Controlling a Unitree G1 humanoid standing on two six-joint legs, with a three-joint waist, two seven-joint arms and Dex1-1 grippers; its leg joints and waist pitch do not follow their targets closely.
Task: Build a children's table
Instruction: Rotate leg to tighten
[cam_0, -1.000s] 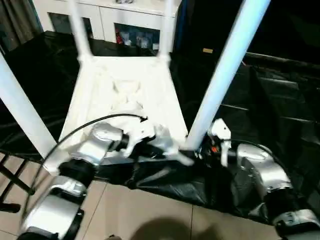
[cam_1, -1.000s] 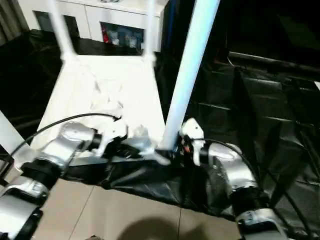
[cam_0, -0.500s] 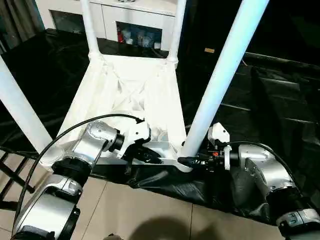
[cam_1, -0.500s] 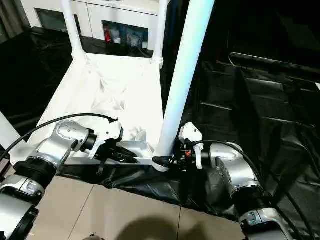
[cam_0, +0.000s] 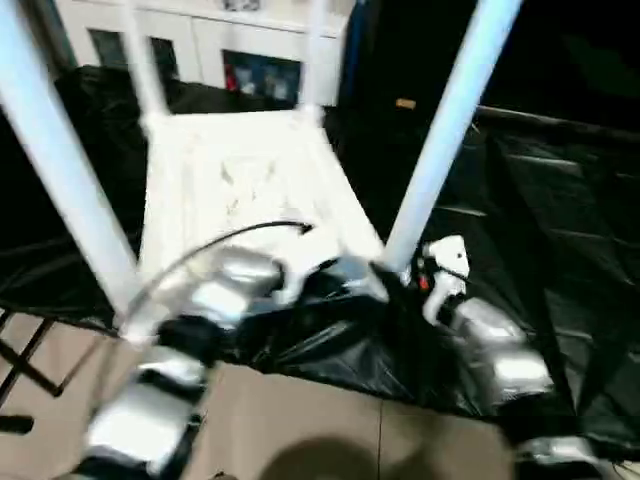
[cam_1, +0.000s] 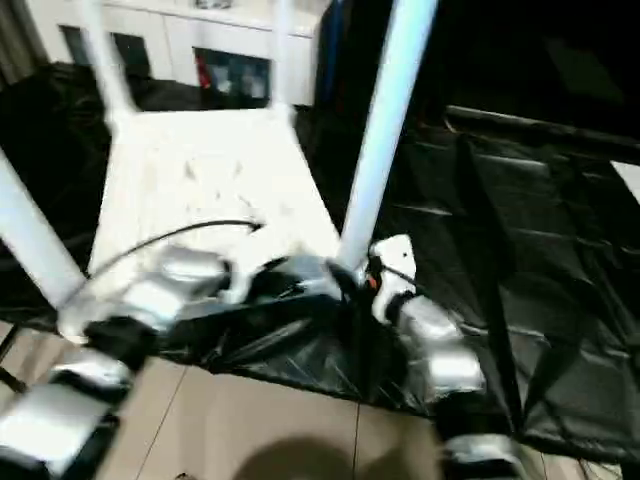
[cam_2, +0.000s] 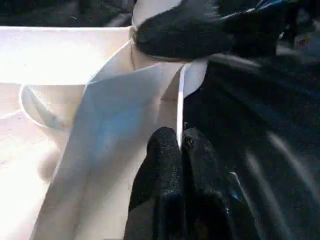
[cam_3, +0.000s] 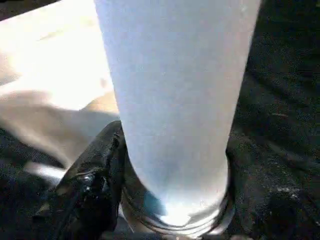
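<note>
Left wrist view shows me my left pincer (cam_2: 179, 150) pinched shut on the thin rim of the upturned children's table (cam_0: 240, 180), while my right pincer (cam_3: 170, 165) clasps the base of its near-right leg (cam_0: 440, 140) at the corner socket, over black sheeting (cam_0: 540, 200).

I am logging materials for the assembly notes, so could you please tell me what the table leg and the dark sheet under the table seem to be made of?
The table leg looks like white moulded plastic: a smooth, seamless tube with a soft satin sheen. The dark sheet looks like thin glossy black plastic film, going by its creases and shiny highlights, though coated fabric cannot be ruled out.
</note>
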